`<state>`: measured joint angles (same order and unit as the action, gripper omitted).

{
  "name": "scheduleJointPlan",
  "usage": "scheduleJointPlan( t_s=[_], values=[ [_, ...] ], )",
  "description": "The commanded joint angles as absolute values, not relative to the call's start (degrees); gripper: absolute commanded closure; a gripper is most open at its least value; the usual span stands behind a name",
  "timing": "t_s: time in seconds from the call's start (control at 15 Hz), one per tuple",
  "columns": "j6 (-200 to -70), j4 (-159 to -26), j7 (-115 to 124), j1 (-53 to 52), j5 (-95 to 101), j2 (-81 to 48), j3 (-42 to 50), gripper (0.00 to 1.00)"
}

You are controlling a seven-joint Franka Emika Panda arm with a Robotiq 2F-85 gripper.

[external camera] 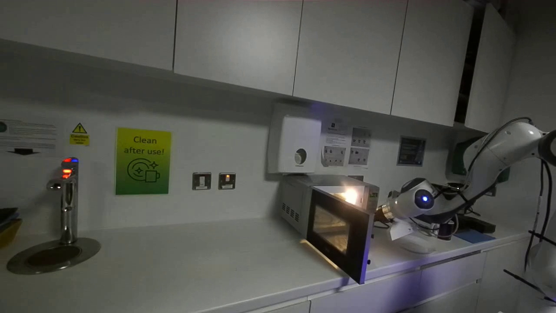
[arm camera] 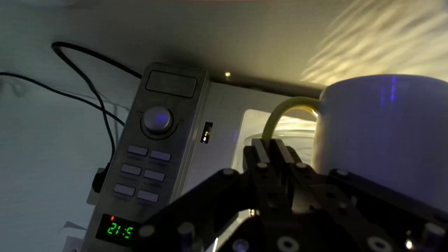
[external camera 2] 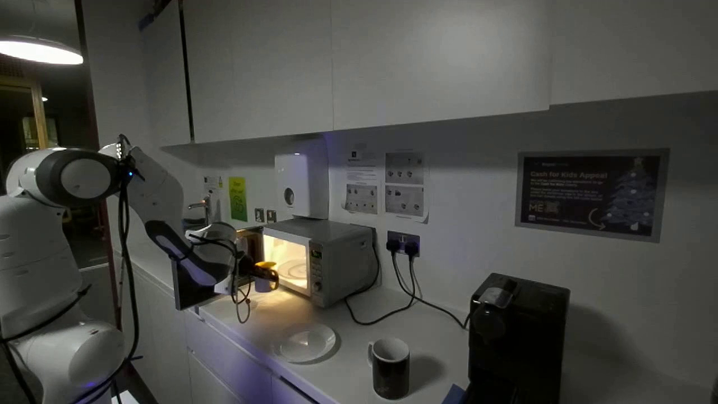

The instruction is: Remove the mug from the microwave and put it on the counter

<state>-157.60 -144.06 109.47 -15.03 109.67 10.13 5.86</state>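
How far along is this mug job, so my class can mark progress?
Done: the door of the microwave stands open, and the yellow-handled mug is outside. In hand: the pincer grips the handle. Left: releasing the mug on the counter; whether it already touches is unclear.

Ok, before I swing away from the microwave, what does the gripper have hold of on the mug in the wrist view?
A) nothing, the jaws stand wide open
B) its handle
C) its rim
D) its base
B: the wrist view shows the gripper closed with the curved handle of the mug pinched between its two fingers.
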Motion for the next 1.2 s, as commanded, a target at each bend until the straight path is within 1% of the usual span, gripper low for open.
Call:
scheduleJointPlan(
  t_s=[0.0,0.67,1.13],
  values=[
    [-157.40,-144.53,111.37,-15.06,111.07,10.82,5.93,0.98],
    [-159.03,-144.27,119.35,-15.11,115.69,8.93,6.30,0.98],
    [-159.69,-143.91,126.86,-15.39,124.64,6.64,6.19,0.98]
  ],
)
